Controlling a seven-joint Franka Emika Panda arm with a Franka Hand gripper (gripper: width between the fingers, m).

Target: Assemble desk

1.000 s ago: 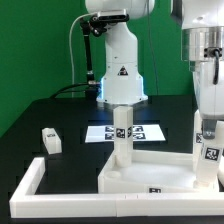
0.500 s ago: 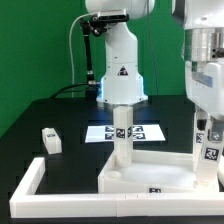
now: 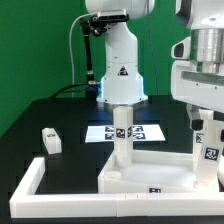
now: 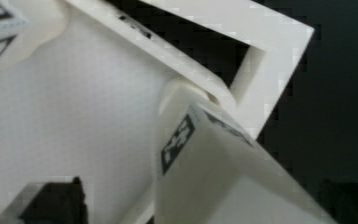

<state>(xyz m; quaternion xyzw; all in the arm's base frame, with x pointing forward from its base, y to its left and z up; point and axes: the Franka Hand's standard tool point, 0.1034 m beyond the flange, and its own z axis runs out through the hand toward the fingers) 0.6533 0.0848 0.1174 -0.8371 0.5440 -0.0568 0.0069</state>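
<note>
Three legs are standing upright on the tabletop panel (image 3: 165,168) lying on the bench (image 3: 70,115): a rear leg (image 3: 122,140), and two side legs (image 3: 210,152) at the exterior view's right. The tool (image 3: 208,122) is hanging over one side leg's top; it is open, not gripping. One loose leg (image 3: 50,140) is lying apart, so roughly a quarter seems left.

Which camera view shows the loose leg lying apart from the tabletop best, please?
The exterior view: the loose leg lies whole and unobstructed at that view's left. The wrist view does not show it.
</note>
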